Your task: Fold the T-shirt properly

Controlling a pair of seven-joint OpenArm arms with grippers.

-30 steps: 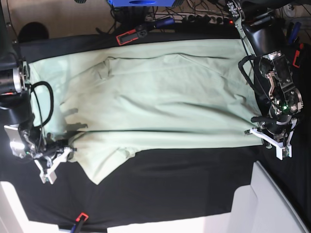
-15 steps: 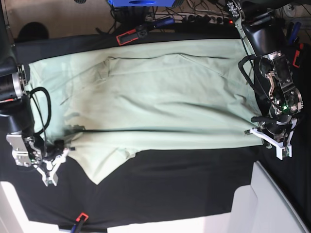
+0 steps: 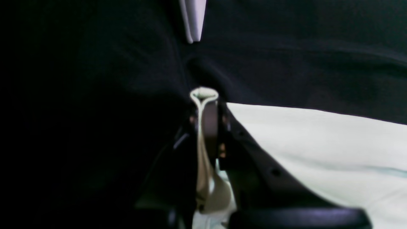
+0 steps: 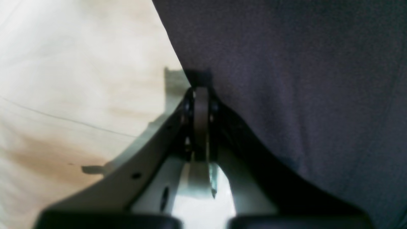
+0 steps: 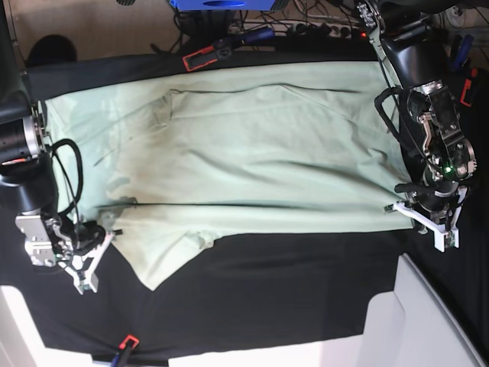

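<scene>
The pale mint-green T-shirt (image 5: 244,153) lies spread flat across the black table cloth (image 5: 290,290), with one sleeve (image 5: 164,264) pointing toward the front. At the base view's right side, my left gripper (image 5: 405,208) is shut on the shirt's corner. The left wrist view shows a fold of the T-shirt (image 3: 318,143) pinched between the jaws of that left gripper (image 3: 204,95). My right gripper (image 5: 103,237) sits at the shirt's left edge. In the right wrist view this right gripper (image 4: 200,92) is shut, with no cloth visible between its pads.
A white box (image 5: 428,321) stands at the front right and its edge (image 3: 192,19) shows in the left wrist view. Another white piece (image 5: 15,321) is at the front left. Red clamps (image 5: 200,57) (image 5: 126,342) hold the cloth. Cables lie behind the table.
My right gripper has shifted slightly right, and its jaws have closed at the shirt's edge. The left gripper and its corner have not moved.
</scene>
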